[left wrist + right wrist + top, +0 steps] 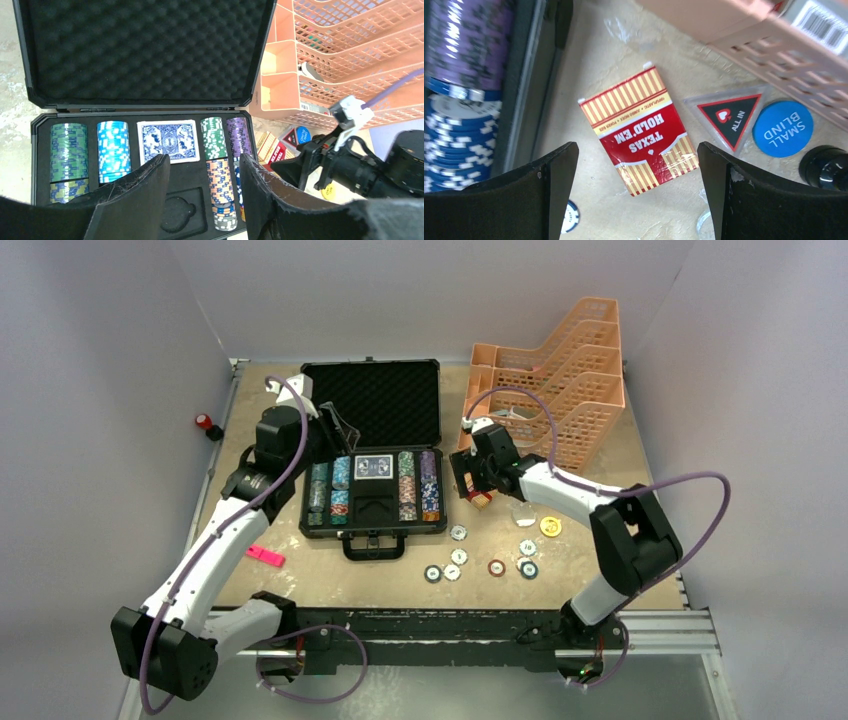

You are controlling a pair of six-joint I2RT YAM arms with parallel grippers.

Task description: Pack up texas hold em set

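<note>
**A:** What does the room give, starting at the arms' edge?

**B:** A bare brown table [400,585], walled on three sides by pale grey panels. Close to the near edge, right of the middle, loose poker chips [458,556] lie scattered flat. A yellow dealer button [551,526] lies just beyond them. A pink marker [265,555] lies toward the near left corner.

**A:** And the briefcase?

**B:** The black briefcase [372,400] sits open at the middle of the table. Its handle faces the near edge and its foam lid is raised toward the far edge. Stacked chips [113,150] fill its slots, and a blue card deck [169,141] lies in the slot between them. The peach tray rack [560,380] stands at the far right corner.

**A:** The pincers?

**B:** The left gripper [202,162] hangs above the briefcase's tray with its jaws partly apart and nothing between them. The blue deck and the chip rows lie beneath and beyond its fingertips. The right gripper [636,150] is spread wide and empty over the table, between the briefcase's right wall and the rack. The red card deck [639,137] lies flat on the table under that gap, with clear space to the left finger but its corner almost at the right one in the wrist view. Beside the deck, on the rack's side, lie a triangular all-in marker [729,117] and a blue small-blind button [782,128].
</note>
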